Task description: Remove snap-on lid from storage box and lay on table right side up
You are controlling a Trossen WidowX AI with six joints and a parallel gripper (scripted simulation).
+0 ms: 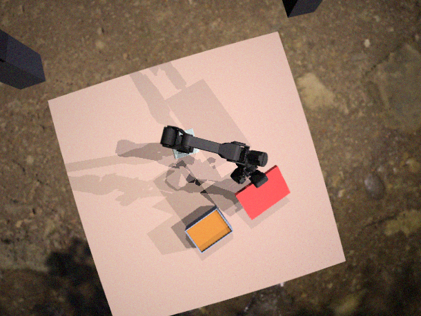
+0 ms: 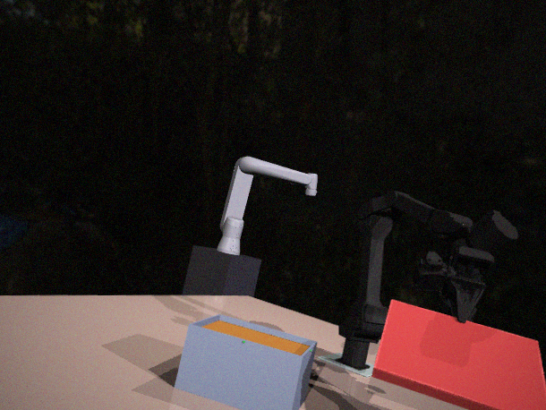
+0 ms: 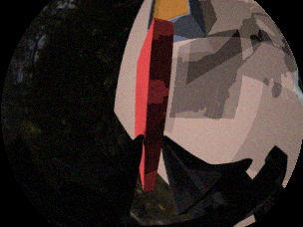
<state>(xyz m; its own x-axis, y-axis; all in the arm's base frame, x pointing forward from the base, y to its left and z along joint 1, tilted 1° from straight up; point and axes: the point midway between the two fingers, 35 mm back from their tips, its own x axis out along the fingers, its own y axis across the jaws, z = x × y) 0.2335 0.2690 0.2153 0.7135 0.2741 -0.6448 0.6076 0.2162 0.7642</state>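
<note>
The blue-grey storage box [image 1: 200,218] [image 2: 242,369] [image 3: 187,28] stands upright and uncovered on the table [image 1: 138,276] [image 2: 67,349], its orange inside [image 1: 208,232] [image 2: 255,335] showing. The red lid [image 1: 267,196] [image 2: 483,367] [image 3: 142,95] is off the box and in the air beside it, to its right in the top and exterior views. Its smooth outer face shows from above and in the exterior view, where it looks tilted. My gripper [image 2: 463,320] [image 3: 151,137] is shut on the lid's edge nearer my arm. In the top view the wrist hides the fingertips. The lid's lower edge and its height are hard to tell.
My arm's base stands on a pale plate [image 1: 183,154] [image 2: 370,371] behind the box and lid. A white arm [image 2: 273,171] stands on a dark pedestal [image 2: 221,272] beyond the table. Dark blocks [image 1: 21,65] [image 1: 301,6] lie outside the table's edges. Shadows cross the table.
</note>
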